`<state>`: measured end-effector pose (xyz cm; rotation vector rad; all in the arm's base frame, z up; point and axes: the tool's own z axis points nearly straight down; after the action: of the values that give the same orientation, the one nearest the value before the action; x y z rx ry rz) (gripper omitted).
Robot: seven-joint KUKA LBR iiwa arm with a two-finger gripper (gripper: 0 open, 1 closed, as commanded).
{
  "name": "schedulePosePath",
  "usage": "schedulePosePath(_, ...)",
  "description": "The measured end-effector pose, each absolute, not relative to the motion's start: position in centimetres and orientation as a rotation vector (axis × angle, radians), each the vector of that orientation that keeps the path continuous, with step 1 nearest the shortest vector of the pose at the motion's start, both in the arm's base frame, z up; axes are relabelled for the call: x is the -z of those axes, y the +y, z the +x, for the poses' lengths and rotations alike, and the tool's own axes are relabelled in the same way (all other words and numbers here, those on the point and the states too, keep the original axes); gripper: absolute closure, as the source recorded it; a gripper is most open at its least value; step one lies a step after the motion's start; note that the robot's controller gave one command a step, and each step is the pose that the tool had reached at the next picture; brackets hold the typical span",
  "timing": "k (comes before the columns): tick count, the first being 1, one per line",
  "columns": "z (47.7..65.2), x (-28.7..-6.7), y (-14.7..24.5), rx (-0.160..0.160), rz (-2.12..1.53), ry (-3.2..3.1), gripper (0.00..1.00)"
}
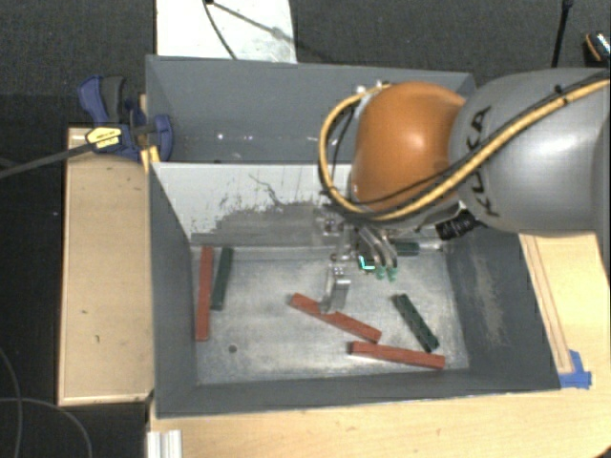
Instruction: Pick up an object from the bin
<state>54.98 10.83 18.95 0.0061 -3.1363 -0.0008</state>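
Observation:
My gripper (pixel 335 296) hangs below the orange-covered wrist near the middle of the bin, its fingertips just above the middle of a red-brown stick (pixel 334 317) that lies slanted on the floor. Nothing shows between the fingers. A dark green stick (pixel 416 322) lies to the right of it, and another red-brown stick (pixel 396 354) lies along the front wall.
At the left wall lie a red-brown stick (pixel 203 293) and a dark green stick (pixel 221 278), side by side. The arm and its orange cover hang over the bin's right rear part.

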Motion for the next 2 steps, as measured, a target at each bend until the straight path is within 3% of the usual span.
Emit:
schedulePosePath(1, 54.53, -6.69, 5.18, -0.002, -0.321, -3.120, 0.00)
schedulePosePath(2, 54.70, -7.05, 5.39, 0.002, -0.325, -3.126, 1.00)
